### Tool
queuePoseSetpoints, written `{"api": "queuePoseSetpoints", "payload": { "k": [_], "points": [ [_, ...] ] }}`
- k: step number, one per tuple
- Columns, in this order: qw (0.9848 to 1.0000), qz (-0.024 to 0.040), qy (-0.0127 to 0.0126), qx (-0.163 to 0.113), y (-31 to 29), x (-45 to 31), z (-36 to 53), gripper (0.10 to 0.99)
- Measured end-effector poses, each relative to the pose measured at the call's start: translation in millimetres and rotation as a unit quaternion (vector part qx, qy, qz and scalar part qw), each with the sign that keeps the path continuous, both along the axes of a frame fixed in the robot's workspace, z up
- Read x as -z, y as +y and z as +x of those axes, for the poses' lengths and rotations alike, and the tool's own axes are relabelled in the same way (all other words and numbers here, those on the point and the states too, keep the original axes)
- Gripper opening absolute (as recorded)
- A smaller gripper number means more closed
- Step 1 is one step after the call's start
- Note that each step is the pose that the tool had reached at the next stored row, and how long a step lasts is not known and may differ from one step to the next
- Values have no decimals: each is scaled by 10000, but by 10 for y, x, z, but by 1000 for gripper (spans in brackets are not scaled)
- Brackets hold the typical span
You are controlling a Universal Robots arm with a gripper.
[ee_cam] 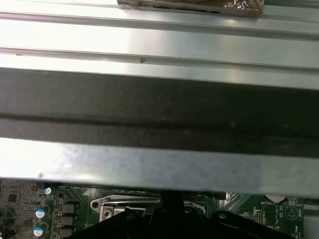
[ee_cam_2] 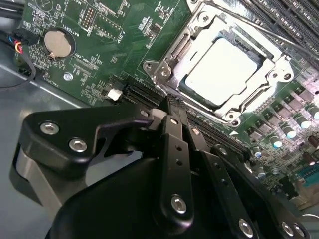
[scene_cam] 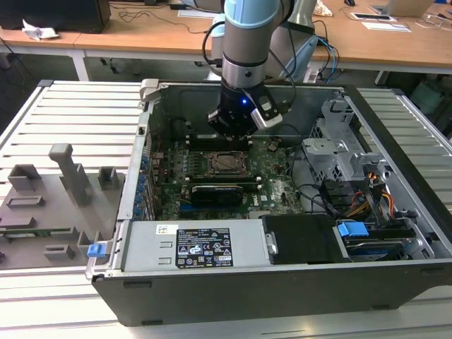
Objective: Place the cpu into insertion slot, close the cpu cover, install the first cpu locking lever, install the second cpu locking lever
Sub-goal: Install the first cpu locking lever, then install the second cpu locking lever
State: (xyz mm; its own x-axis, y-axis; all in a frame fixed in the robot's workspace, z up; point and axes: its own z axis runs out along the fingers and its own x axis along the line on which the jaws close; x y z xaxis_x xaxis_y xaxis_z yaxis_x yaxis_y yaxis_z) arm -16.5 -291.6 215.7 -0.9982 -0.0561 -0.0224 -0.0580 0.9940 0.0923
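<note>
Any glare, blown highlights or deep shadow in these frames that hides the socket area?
In the second wrist view the cpu top is washed out by glare, nearly white, and the tool is a dark mass in front. In the first wrist view pale metal bands glare above the board. In the exterior view the case interior is dim, the socket still readable.

A grey slatted metal work table (scene_cam: 78, 113) takes up most of the exterior view, its ribs running crosswise. Beyond it stand wooden desks (scene_cam: 141, 35) in a pale orange-brown tone, with white legs (scene_cam: 80, 65) and dark cables trailing over their edges. A crumpled white object, possibly paper (scene_cam: 37, 30), lies on the desk at the exterior view's left. Flat papers (scene_cam: 385, 21) rest at the far right. The light is even and bright.
</note>
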Motion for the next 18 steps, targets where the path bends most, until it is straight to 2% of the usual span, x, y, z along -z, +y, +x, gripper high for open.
{"api": "queuePoseSetpoints", "payload": {
  "k": [12, 15, 16, 18],
  "points": [
    [10000, 0, 0, 0, -87, 0, 0, 102],
    [10000, 0, 0, 0, -121, 0, 0, 102],
    [10000, 0, 0, 0, -173, 0, 0, 102],
    [10000, -1, 0, 1, -177, -11, -1, 102]
  ]
}}
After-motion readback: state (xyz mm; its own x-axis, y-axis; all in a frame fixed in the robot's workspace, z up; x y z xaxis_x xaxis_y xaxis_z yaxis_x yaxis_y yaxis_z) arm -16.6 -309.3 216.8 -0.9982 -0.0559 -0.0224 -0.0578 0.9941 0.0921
